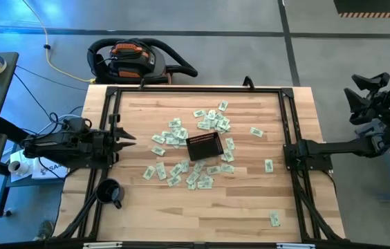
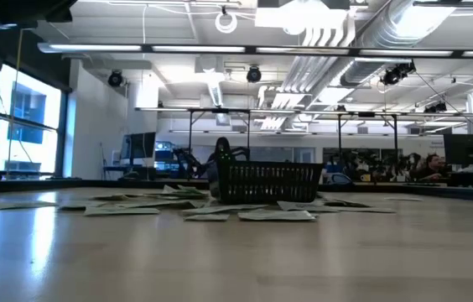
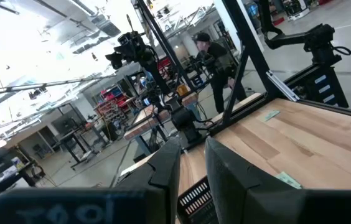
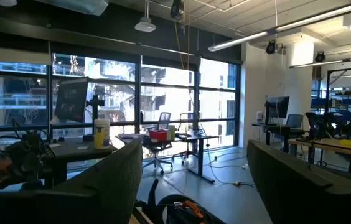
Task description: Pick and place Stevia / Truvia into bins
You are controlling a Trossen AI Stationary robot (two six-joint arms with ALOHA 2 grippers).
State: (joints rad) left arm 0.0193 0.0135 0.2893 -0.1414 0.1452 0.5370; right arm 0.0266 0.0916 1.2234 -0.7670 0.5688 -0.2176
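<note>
Many pale green and white Stevia sachets [image 1: 181, 166] lie flat on the wooden table, scattered around the small black mesh basket [image 1: 204, 146] at its middle. In the low view the basket [image 2: 268, 180] stands behind sachets [image 2: 207, 205]. My left gripper [image 1: 124, 134] hovers over the table's left edge, pointing toward the basket. Its fingers [image 3: 191, 168] stand a little apart with nothing between them. My right gripper [image 1: 369, 86] is folded back beyond the table's right edge, open and empty [image 4: 194, 155].
A round black mug [image 1: 109, 191] stands at the near left corner. Stray sachets lie to the right [image 1: 269, 165] and near the front right corner [image 1: 274, 218]. A vacuum cleaner [image 1: 136, 61] sits beyond the far edge. A person [image 3: 216, 62] stands in the room beyond the table.
</note>
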